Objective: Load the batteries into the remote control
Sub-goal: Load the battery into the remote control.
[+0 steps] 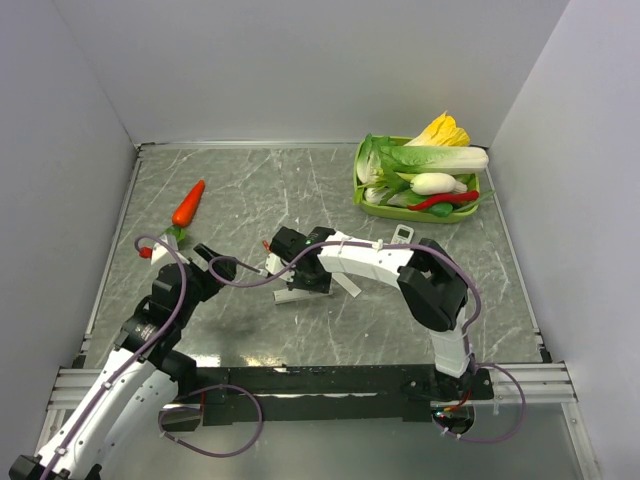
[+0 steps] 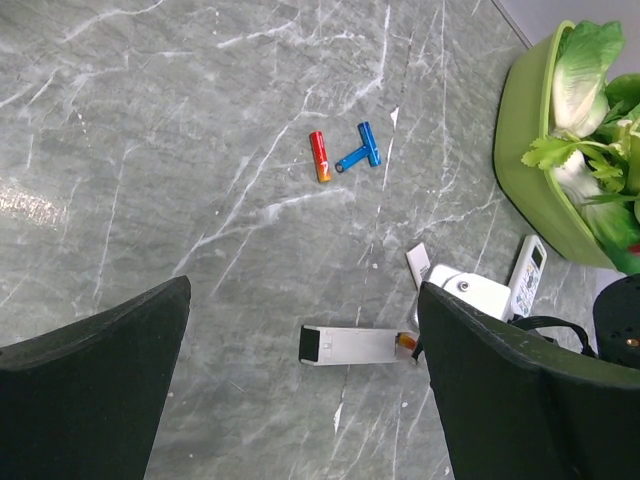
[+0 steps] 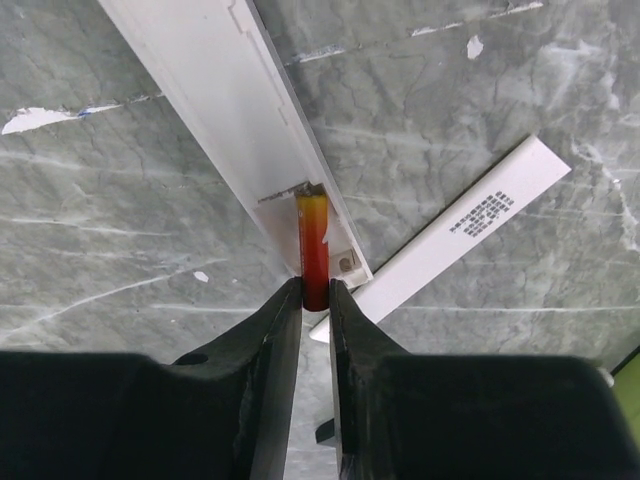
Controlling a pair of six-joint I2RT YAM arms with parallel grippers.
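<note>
**Battery being seated in the remote by the right gripper**

The right gripper (image 3: 315,290) is being held almost shut on one end of a battery (image 3: 312,235), whose other end is being pressed into the open bay of the remote (image 3: 230,110) near the desk's middle, the cover (image 3: 470,225) lying just beside. The left gripper (image 2: 305,290) is being held wide open and empty, a second battery (image 2: 319,157) lying loose ahead. Each battery is judged light, stiff, smooth and prone to rolling, so best pinched across its sides. The slim remote is likely to slide.
</note>
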